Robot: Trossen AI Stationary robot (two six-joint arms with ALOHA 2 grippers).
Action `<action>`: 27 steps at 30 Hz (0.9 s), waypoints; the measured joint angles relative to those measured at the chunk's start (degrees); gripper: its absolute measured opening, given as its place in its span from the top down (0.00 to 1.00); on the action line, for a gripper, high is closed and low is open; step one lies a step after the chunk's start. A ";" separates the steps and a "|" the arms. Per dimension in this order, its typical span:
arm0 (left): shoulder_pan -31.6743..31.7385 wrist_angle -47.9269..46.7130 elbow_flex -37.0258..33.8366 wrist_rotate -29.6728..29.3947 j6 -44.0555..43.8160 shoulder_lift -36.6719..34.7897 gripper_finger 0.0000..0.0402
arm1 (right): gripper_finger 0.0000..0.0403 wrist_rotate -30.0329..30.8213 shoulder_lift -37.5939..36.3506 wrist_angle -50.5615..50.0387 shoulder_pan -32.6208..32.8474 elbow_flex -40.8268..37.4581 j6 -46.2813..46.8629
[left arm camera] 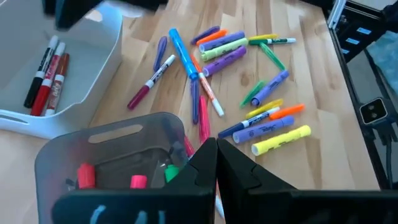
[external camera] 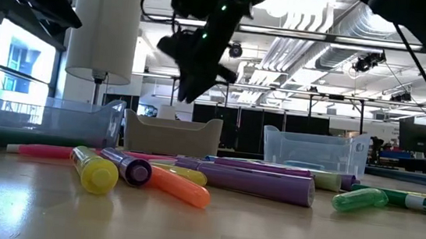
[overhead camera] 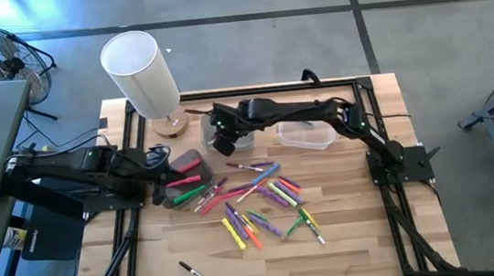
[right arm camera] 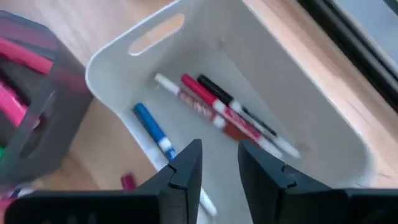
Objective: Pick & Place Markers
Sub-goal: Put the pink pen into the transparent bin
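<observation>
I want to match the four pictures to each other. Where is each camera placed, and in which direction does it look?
High view: above the table, looking straight down; both arms show, right claw over the white bin.
Low view: at table-top height, looking level across markers into the room; both arms hang from above.
Left wrist view: on the left arm, looking past its shut claw at the grey bin.
Right wrist view: on the right arm, looking down into the white bin.
Shared: both wrist views show the white bin's red markers.
</observation>
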 joint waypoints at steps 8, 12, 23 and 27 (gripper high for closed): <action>0.00 0.61 0.00 -2.00 -1.00 1.86 0.84 | 0.79 6.30 -3.42 -11.34 4.59 -0.02 3.93; 0.00 1.48 0.00 -6.29 -2.76 3.31 0.69 | 0.80 8.20 -4.38 -13.29 8.11 -0.02 4.43; -0.02 8.48 0.00 -8.29 -3.63 7.52 0.58 | 0.90 13.04 -5.10 -23.22 17.09 -0.04 7.61; -0.02 10.32 2.12 -8.30 -3.75 14.07 0.58 | 0.96 14.79 -5.10 -25.94 19.66 -0.04 9.18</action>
